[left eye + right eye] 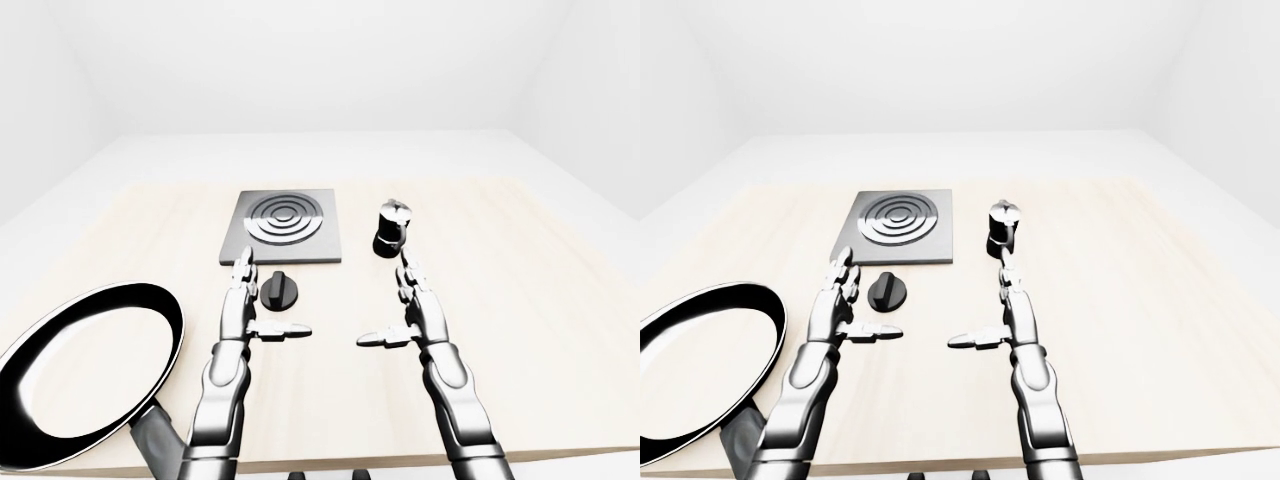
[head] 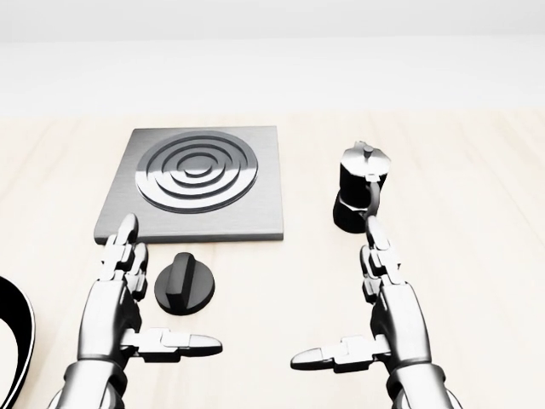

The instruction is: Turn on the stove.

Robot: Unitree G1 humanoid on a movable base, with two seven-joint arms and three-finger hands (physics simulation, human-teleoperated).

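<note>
A pale wooden table (image 2: 477,281) is seen from above, with a square grey stove plate (image 2: 197,183) lying flat on its far middle part; concentric rings are raised on the plate's top. Just near of the plate, apart from its near edge, a round black stove knob (image 2: 185,286) is set on the wood, its ridge running roughly near to far. To the right of the plate, well clear of it, a black moka pot (image 2: 358,198) with a silver lid is stood upright, its handle turned toward the near side.

The left hand (image 2: 115,308) is held over the table just left of the knob, without touching it. Its fingers are stretched out straight toward the far side and its thumb is pointed right, so the hand is spread wide and nothing is held. The right hand (image 2: 393,311) is mirrored on the right side, spread wide too, fingers pointing far and thumb pointing left; its fingertips are seen just near of the moka pot's base.

At the near left, a black frying pan (image 1: 85,365) with a pale inside is seen partly over the table's edge.
</note>
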